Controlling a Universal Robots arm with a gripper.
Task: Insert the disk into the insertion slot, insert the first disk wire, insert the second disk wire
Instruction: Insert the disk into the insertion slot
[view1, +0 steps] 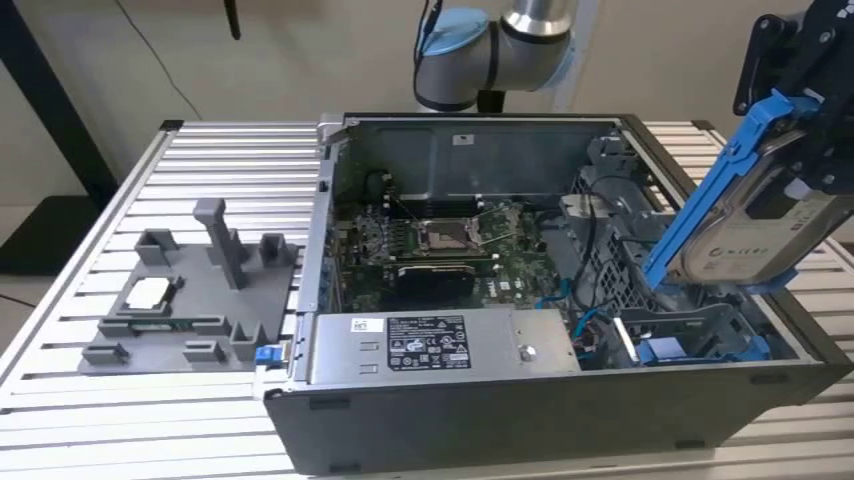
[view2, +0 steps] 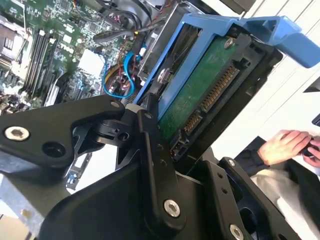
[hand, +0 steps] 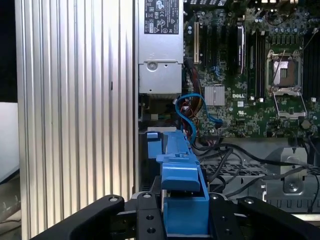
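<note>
My gripper is shut on the disk, a silver-labelled drive in a bright blue frame. The disk hangs tilted above the case's corner at the exterior view's right, its lower end just over the insertion slot, a dark grey bay. In the second wrist view the disk's green board and connector edge face the camera, with black fingers clamped on it. In the first wrist view the blue frame points down toward the bay. A thin blue wire loops loose inside the case beside the bay.
The open computer case lies on a slatted metal table. A grey power supply box sits beside the bay. A grey fixture tray with posts stands at the exterior view's left. A person's hands rest beyond the table.
</note>
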